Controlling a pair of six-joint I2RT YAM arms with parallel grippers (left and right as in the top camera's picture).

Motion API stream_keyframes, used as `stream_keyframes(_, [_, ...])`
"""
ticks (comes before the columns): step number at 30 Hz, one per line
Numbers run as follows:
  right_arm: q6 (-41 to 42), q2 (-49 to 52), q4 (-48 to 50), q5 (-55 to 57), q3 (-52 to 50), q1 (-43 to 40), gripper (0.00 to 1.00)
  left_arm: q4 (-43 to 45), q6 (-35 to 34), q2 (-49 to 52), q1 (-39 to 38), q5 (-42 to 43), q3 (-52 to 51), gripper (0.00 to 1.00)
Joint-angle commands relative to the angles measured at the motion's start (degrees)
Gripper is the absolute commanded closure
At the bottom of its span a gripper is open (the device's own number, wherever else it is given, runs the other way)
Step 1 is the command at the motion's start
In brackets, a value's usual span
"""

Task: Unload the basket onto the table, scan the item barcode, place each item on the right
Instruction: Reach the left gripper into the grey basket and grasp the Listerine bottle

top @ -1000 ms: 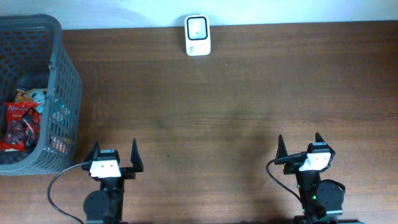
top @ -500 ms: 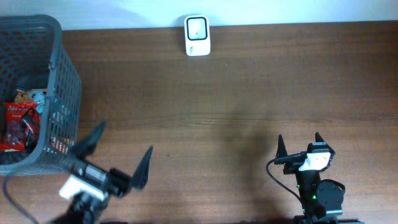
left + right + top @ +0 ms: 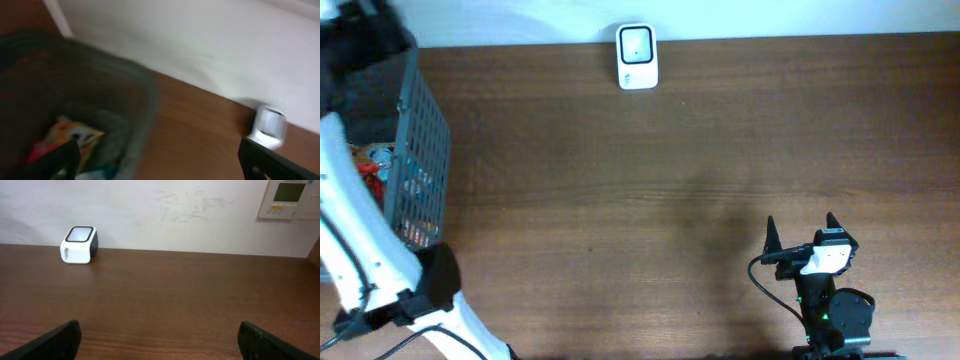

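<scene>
At the left edge of the worktop (image 3: 650, 180), a grey mesh basket (image 3: 425, 130) holds colourful snack packets (image 3: 75, 137). Left tool (image 3: 162, 161) hangs above the basket, fingers spread wide, empty. White barcode scanner (image 3: 637, 56) stands at the far edge. Right tool (image 3: 801, 230) rests front right, fingers apart, empty.

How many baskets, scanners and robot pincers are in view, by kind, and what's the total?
Basket: 1
Scanner: 1
Pincers: 2 (left pincer, right pincer), both open
Total: 4
</scene>
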Motion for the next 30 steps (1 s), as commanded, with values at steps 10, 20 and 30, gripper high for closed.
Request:
stream_keyframes(10, [0.3, -0.4, -0.2, 0.1, -0.5, 0.3, 0.02, -11.4, -6.5, 5.9, 18.3, 6.4, -3.9, 0.01])
stream_keyframes(20, [0.2, -0.4, -0.2, 0.1, -0.5, 0.3, 0.01, -2.7, -4.5, 6.2, 17.9, 5.0, -41.3, 0.28])
stream_keyframes(30, [0.2, -0.4, -0.2, 0.1, -0.5, 0.3, 0.01, -0.5, -0.5, 6.2, 17.9, 11.2, -36.5, 0.30])
